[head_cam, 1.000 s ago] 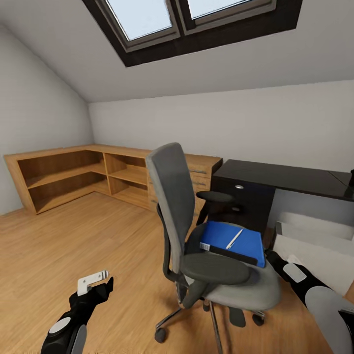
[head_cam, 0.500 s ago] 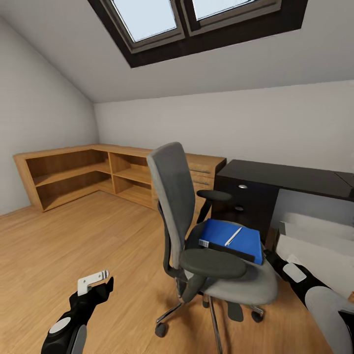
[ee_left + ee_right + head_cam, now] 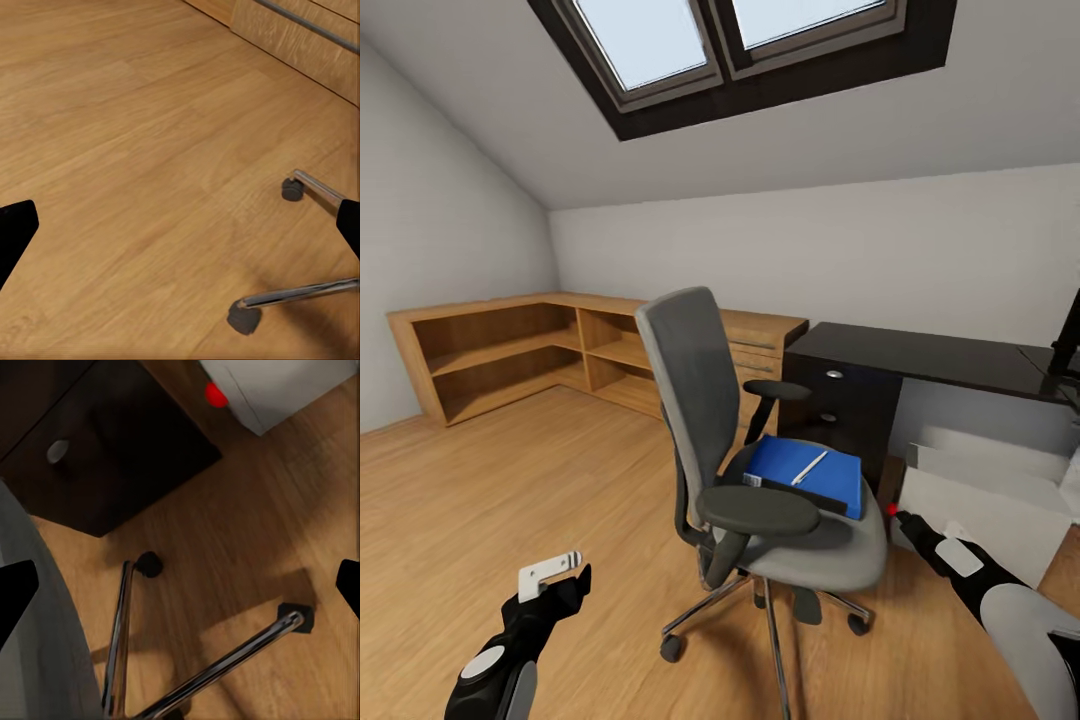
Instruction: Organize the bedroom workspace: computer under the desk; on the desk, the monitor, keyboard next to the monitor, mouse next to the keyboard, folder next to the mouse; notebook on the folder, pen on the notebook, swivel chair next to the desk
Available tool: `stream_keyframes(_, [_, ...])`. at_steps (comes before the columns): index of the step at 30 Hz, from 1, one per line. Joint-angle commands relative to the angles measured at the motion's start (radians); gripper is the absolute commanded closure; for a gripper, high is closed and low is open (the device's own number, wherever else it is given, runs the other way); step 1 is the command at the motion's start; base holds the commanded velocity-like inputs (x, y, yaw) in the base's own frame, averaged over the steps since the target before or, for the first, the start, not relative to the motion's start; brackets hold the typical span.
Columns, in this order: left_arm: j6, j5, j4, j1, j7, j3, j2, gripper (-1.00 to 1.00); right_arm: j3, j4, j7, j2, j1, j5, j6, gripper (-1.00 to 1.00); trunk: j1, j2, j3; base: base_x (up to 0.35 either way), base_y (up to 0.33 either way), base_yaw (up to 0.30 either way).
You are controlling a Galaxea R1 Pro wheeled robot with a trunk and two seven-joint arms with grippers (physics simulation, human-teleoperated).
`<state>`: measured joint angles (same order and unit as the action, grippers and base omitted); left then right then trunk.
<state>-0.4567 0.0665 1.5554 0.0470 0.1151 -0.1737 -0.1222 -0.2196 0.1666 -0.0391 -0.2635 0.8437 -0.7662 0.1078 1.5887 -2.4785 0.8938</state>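
The light wood floor (image 3: 510, 480) carried the swivel chair (image 3: 760, 480), which stood on its chrome star base with castors touching the boards. On the chair's grey seat lay the blue folder (image 3: 830, 478), and a white pen (image 3: 809, 467) lay on top of the folder. Just beside the chair stood the black tabletop (image 3: 920, 357) over dark drawers. The grey computer (image 3: 980, 500) sat on the floor under it, its red button facing the chair.

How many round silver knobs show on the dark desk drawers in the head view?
2. One round silver knob sits on the upper dark drawer front of the black-topped desk; the second knob is directly below it. The grey swivel chair may hide others lower down.
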Motion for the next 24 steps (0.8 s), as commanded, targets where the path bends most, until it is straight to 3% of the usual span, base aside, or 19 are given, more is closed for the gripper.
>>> stream_keyframes(1, [-0.006, 0.007, 0.001, 0.001, 0.004, -0.001, -0.001, -1.0, -0.004, 0.003, -0.004, 0.001, 0.0, -0.005, 0.006, -1.0, 0.0, 0.0, 0.001, -0.003, -0.033, 0.0])
stream_keyframes(7, [-0.007, 0.007, 0.0, 0.001, 0.004, -0.001, -0.001, -1.0, -0.007, 0.004, -0.004, 0.001, 0.0, -0.005, 0.006, -1.0, 0.0, 0.0, 0.001, -0.001, -0.008, 0.147])
stream_keyframes(24, [-0.007, 0.007, 0.0, 0.001, 0.004, -0.001, -0.001, -1.0, -0.007, 0.004, -0.004, 0.001, 0.0, -0.005, 0.006, -1.0, 0.0, 0.0, 0.001, 0.0, 0.0, 0.272])
